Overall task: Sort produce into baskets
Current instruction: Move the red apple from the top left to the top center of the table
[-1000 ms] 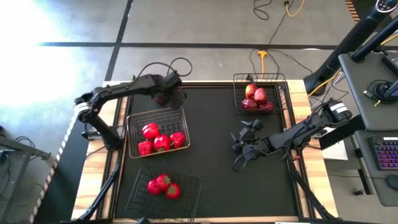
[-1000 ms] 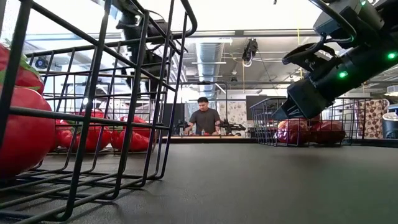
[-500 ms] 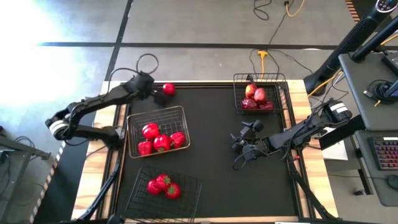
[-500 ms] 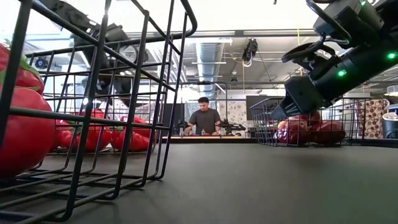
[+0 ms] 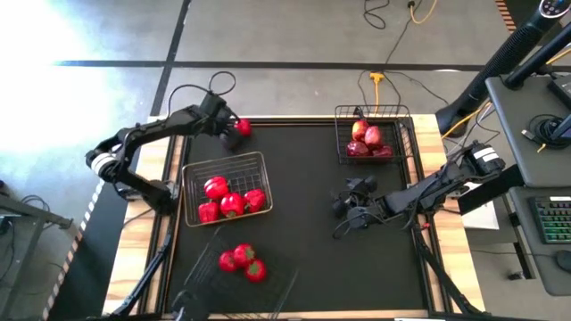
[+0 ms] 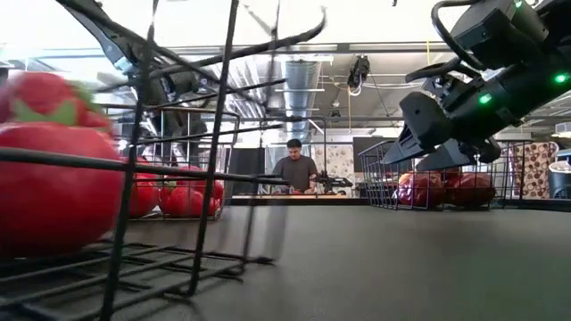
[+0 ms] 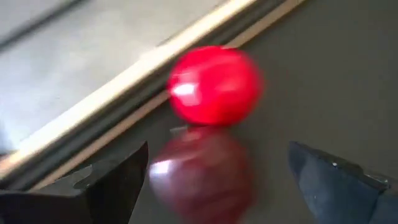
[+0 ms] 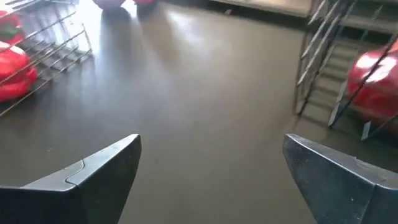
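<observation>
Overhead and level views of a black tabletop [image 5: 303,241] carrying three wire baskets and red produce.

The left tool [image 5: 230,138] sits at about 11 o'clock on the tabletop, near the far edge, its fingers [image 7: 112,180] spread apart and holding nothing. Directly ahead of them lie two loose fruits, touching or nearly so: a bright red fruit [image 5: 243,127] at the rim of the mat and a darker maroon fruit [image 7: 199,171] just nearer the tool, between the fingers' line.

The right tool [image 5: 343,205] hangs over the tabletop at about 3 o'clock, well apart from any fruit, fingers [image 8: 99,174] spread wide and empty.

The far basket [image 5: 401,120], at about 1 o'clock, holds dark red apples [image 5: 368,140]. The middle basket [image 5: 190,174], at about 9 o'clock, holds bright red peppers [image 5: 227,198] in a cluster. The near basket [image 5: 201,285], at about 7 o'clock, appears blurred and skewed; three green-topped tomatoes [image 5: 241,260] lie at its place, though whether they rest inside its walls cannot be told from above. In the level view the tomatoes appear behind its wires.

A person [image 6: 293,168] stands at a bench in the room beyond the tabletop.
</observation>
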`<control>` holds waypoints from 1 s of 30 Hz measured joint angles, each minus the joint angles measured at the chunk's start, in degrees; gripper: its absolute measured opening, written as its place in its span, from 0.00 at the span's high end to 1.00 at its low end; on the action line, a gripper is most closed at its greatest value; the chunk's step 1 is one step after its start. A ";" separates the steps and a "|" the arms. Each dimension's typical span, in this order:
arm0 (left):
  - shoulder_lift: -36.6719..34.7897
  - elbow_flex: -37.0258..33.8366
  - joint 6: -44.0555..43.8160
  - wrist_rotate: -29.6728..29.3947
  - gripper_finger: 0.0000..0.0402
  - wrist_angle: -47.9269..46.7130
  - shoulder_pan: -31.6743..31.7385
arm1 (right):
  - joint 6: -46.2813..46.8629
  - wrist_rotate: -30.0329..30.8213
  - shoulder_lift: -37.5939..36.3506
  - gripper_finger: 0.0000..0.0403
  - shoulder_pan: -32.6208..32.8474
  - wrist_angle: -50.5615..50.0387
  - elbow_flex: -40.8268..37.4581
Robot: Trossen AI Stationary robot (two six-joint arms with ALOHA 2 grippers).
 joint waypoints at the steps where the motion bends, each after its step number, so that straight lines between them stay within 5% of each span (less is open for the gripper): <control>1: 0.39 0.06 0.24 3.46 0.09 0.41 0.30 | 0.15 -1.14 0.00 0.05 0.00 0.06 0.01; 4: 1.64 -0.67 0.23 9.46 0.09 2.63 0.87 | 0.69 -3.69 0.00 0.05 0.00 0.19 0.01; 9: 3.87 -2.65 0.05 0.33 0.09 3.25 0.92 | 3.57 -3.99 0.00 0.05 0.00 0.28 0.01; 30: 4.78 -8.77 -1.24 -5.42 0.14 12.13 0.48 | 3.01 -2.42 0.00 0.05 -0.11 0.12 0.08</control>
